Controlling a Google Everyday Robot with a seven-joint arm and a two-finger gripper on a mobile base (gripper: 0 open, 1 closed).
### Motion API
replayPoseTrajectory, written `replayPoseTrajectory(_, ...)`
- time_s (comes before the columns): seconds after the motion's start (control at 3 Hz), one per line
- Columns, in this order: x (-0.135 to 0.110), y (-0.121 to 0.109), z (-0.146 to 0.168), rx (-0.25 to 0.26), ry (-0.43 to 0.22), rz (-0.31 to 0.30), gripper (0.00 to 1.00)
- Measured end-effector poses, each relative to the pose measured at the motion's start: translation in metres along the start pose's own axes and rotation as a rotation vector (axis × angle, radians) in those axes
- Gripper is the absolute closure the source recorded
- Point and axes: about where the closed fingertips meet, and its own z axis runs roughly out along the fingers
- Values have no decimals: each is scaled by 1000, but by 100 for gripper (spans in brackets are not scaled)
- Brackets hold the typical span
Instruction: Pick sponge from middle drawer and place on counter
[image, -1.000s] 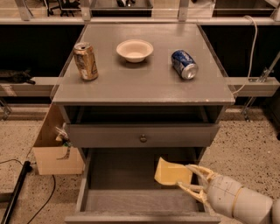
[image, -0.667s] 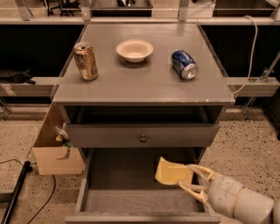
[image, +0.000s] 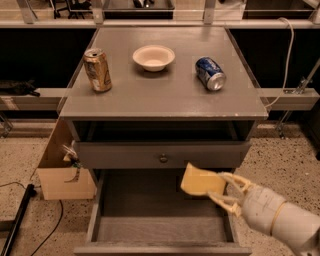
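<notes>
The pale-yellow sponge (image: 199, 181) hangs tilted in the air above the open middle drawer (image: 145, 205), mostly just below the right part of the closed drawer front with the knob (image: 163, 158). My gripper (image: 219, 186) reaches in from the lower right and is shut on the sponge's right end. The drawer's grey floor is bare. The counter (image: 165, 92) lies above and behind, well higher than the sponge.
On the counter stand a gold can (image: 97, 70) at the left and a white bowl (image: 153, 57) at the back middle, and a blue can (image: 210, 73) lies on its side at the right. A cardboard box (image: 62, 172) sits on the floor left of the cabinet.
My gripper has lifted the sponge upward a little, to just below the closed drawer front.
</notes>
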Motion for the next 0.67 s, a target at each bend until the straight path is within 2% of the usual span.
replayPoseTrajectory(0.33,-42,-61,25,50,-29,-63,100)
replayPoseTrajectory(0.67,-41,-57,25,42,-25,-61,100)
